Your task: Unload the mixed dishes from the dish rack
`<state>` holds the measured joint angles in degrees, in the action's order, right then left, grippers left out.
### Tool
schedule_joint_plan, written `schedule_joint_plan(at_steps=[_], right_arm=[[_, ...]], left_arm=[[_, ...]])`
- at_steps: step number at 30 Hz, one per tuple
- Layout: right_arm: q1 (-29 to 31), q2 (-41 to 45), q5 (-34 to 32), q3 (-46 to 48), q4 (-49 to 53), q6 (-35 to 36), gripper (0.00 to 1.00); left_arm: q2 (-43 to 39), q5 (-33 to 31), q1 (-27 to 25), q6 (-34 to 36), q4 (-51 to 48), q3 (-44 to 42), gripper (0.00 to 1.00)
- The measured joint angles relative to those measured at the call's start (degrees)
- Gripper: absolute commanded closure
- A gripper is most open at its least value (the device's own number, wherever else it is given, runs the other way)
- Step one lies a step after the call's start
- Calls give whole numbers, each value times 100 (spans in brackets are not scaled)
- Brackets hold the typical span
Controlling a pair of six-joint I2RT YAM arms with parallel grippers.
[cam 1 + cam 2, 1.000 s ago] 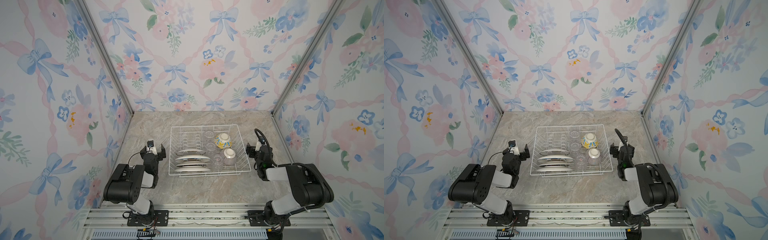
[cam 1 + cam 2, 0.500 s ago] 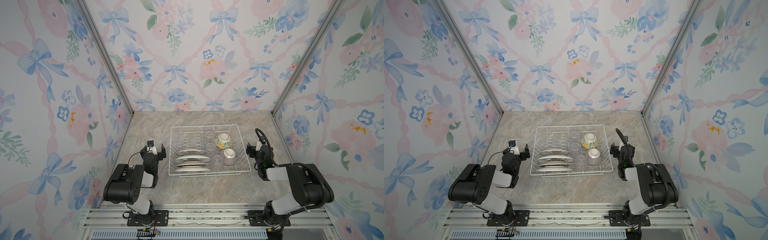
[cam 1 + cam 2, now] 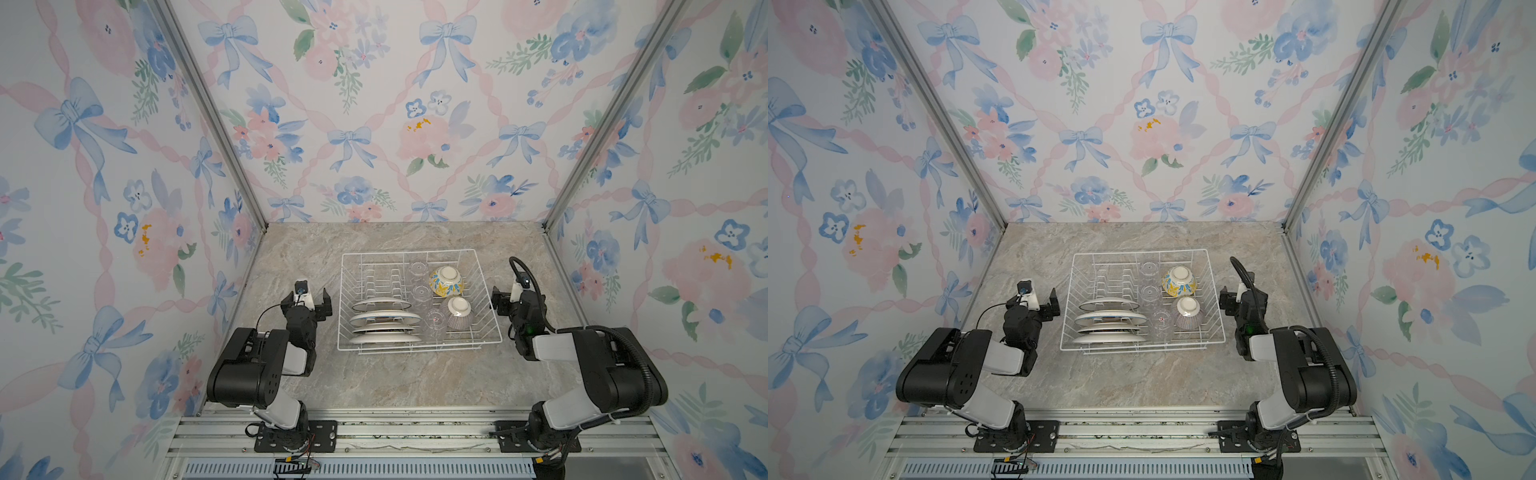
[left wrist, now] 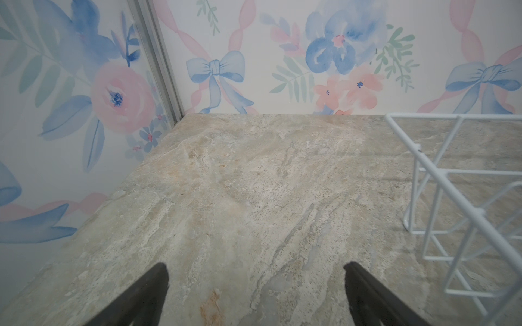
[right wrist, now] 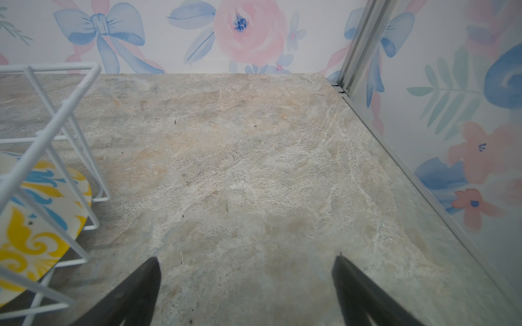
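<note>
With both grippers, left [image 4: 255,285] and right [image 5: 245,278], spread and empty, we hold still on either side of the white wire dish rack [image 3: 484,286], with the yellow-blue floral bowl [image 3: 446,281] still in it.

The table top [image 3: 399,374] looks like grey and tan stone. Walls [image 3: 374,104] with pink flowers and blue bows stand around it.
</note>
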<state>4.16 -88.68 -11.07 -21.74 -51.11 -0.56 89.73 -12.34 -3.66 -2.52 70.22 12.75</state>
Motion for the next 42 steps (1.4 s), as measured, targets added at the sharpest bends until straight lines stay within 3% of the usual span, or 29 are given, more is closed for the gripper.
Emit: schedule_joint_plan(at_steps=[7, 18, 22, 28, 33, 42], right_arm=[[20, 50, -70, -72, 238, 17, 3], [741, 579, -1585, -721, 1434, 474, 3], [909, 1047, -1764, -1005, 2039, 439, 3], [1412, 1679, -1346, -2065, 3316, 413, 3], [1797, 1725, -468, -2861, 4472, 195, 3], [2848, 1779, 833, -3407, 5960, -11, 3]], left_arm=[[-31, -103, -7, -2, -11, 0, 2], [-1040, -1338, -90, -323, -669, 0, 2], [-1213, -1574, -197, -546, -1370, 160, 2], [-1615, -2039, -664, -678, -2323, 466, 2], [-2310, -2413, -833, -979, -3268, 721, 2], [-3235, -2096, -837, -1976, -5169, 1440, 2]])
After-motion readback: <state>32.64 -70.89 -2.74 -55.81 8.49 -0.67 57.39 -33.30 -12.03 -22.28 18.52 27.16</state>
